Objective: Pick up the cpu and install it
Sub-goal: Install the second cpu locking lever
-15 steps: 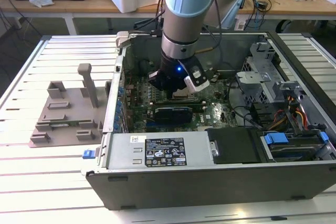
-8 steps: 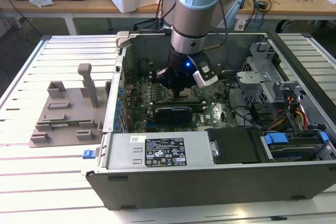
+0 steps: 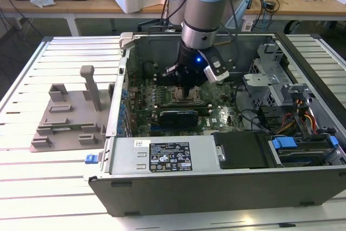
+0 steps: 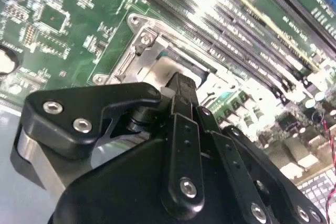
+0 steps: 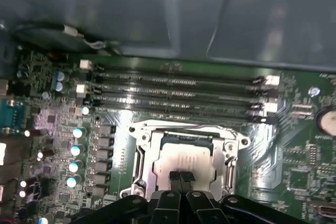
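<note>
The cpu (image 5: pixel 185 157), a flat square chip with a pale silver top, lies level inside the motherboard socket frame (image 5: pixel 140 150). My gripper (image 5: pixel 181 178) stands right over the chip's near edge. Its two black fingertips are pressed together with no gap and nothing between them. I cannot tell whether the tips touch the chip. In the second wrist view a black finger (image 4: pixel 181 94) comes down onto the socket frame (image 4: pixel 137 39), and a strip of the cpu (image 4: pixel 159 68) shows beside it. In the exterior view the gripper (image 3: pixel 190 89) reaches down into the open computer case (image 3: pixel 216 187) above the green motherboard (image 3: pixel 216 117).
Long memory slots (image 5: pixel 178 95) run just beyond the socket, with a row of capacitors (image 5: pixel 76 150) beside it. The case walls, drive cage (image 3: pixel 270 74) and cables (image 3: pixel 303 117) surround the arm. A grey fixture plate (image 3: pixel 67 120) with raised blocks lies on the table at the exterior view's left.
</note>
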